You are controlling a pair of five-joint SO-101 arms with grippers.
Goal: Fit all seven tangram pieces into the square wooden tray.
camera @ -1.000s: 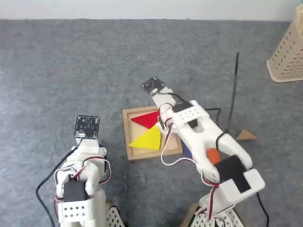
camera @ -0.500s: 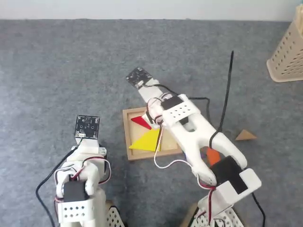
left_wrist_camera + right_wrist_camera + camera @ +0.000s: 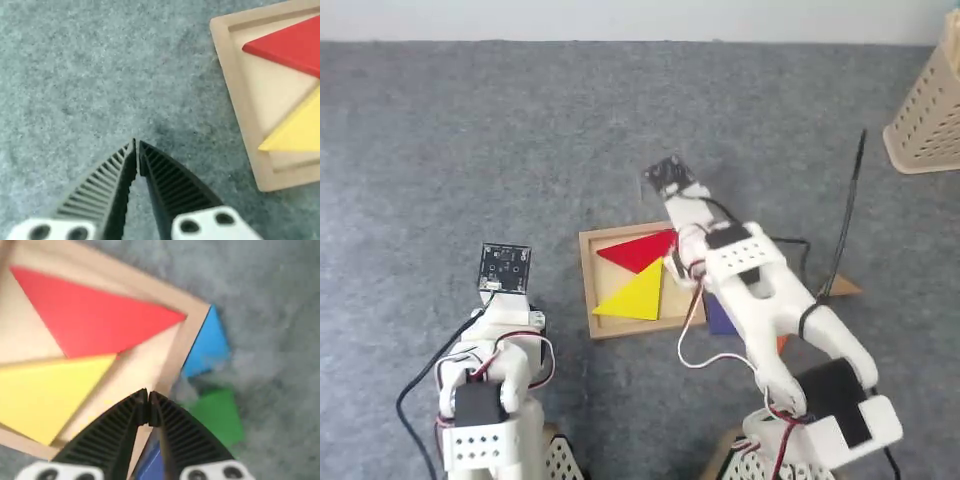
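Your right gripper [image 3: 148, 393], jaws closed on nothing, is hovering over the tray's [image 3: 588, 290] right rim, having swung back from farther left. Nothing new is getting seated. Your left gripper [image 3: 136, 145], closed too, is idling over carpet [image 3: 75, 60]. Two pieces are lying inside, the red triangle [image 3: 638, 250] and the yellow triangle [image 3: 638, 295]. Five are waiting outside: blue piece [image 3: 207, 347], green piece [image 3: 217, 415], navy piece [image 3: 720, 315], orange piece [image 3: 780, 343], tan piece [image 3: 842, 288].

Near the middle of the grey carpet [image 3: 470, 130]: square wooden tray [image 3: 588, 290], with a red triangle [image 3: 638, 250] at its far side and a yellow triangle [image 3: 635, 295] nearer, tips close together. Over the tray's right edge: right arm [image 3: 760, 290]. Just beside the tray, partly under that arm: dark blue piece [image 3: 722, 315]. Beneath the arm: sliver of orange [image 3: 781, 343]. Farther right, apart: tan triangle [image 3: 846, 287], by a black cable [image 3: 845, 215]. Well apart from the tray: left arm [image 3: 490, 385], folded. At the far right: cream perforated basket [image 3: 928, 110].
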